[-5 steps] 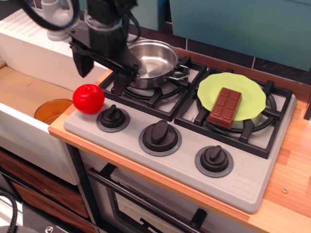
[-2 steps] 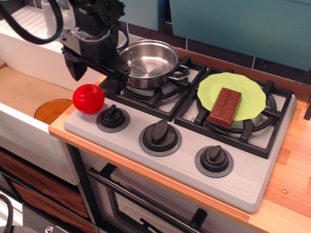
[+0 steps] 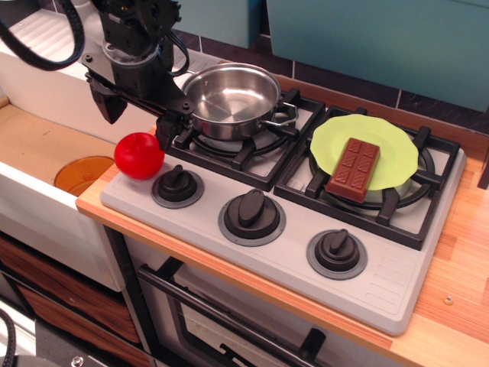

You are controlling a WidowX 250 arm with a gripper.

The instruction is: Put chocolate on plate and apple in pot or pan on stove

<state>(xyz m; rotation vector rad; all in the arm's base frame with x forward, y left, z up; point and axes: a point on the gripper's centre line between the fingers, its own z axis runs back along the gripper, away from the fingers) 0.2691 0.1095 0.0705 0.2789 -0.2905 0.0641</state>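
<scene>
— Where the apple (image 3: pixel 139 155) sits, how much room is around it?

— It rests at the stove's (image 3: pixel 397 287) front left corner, just beside the left knob (image 3: pixel 177 185), close to the counter (image 3: pixel 458 252) edge. Left of that edge the surface drops to a lower sink (image 3: pixel 30 153) holding an orange disc (image 3: pixel 82 174). Above the apple the space is open up to the gripper (image 3: pixel 134 118).

— And the gripper?

— Its two dark fingers are spread wide apart, holding nothing, hanging above and slightly behind the apple. The right finger (image 3: pixel 165 131) is near the pot's (image 3: pixel 229 99) left side; whether it touches the grate I cannot tell.

— The other things?

— The pot stands empty on the rear left burner. The plate (image 3: pixel 390 145) lies on the right burner, and the chocolate (image 3: pixel 354 169) lies on it, its near end reaching past the plate's front rim over the grate.

— Any writing?

— None legible. Any lettering on the chocolate's moulded segments is too small to make out.

— Anything cut off?

— The arm (image 3: pixel 130 30) runs out of the top edge, and the oven door (image 3: pixel 229 321) below is cropped.
</scene>
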